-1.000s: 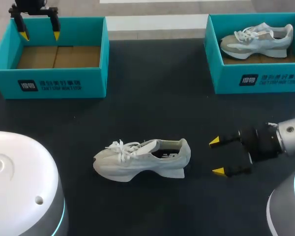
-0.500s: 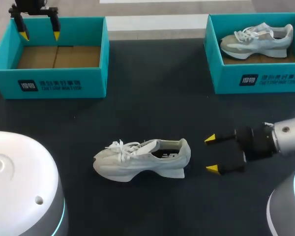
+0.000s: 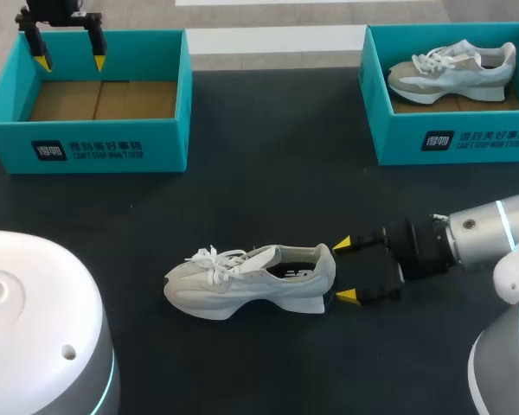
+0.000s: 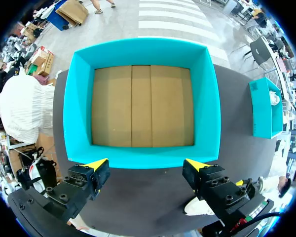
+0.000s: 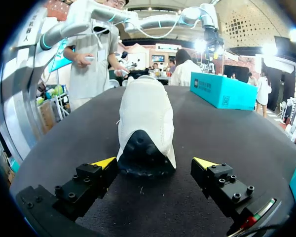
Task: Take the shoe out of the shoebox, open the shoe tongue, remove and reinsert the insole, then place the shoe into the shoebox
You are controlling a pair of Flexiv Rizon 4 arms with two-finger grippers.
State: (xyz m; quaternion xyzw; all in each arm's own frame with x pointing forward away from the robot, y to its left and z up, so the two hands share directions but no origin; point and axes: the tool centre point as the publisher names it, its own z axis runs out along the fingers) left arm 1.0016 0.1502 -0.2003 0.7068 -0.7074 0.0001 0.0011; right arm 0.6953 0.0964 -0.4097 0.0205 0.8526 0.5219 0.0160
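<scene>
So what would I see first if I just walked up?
Probably the white shoe lying alone in the middle of the dark table, with the right pincer open just behind its heel. Next, two bright teal boxes at the back: the left box is empty with the left pincer open above its far edge, and the right box holds another shoe.

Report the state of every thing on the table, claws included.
white shoe: out of its box, upright on the table.
left shoebox: open, empty.
right shoebox: open, holding a second shoe.
left claw: open, over the left shoebox.
right claw: open, at the white shoe's heel.
</scene>
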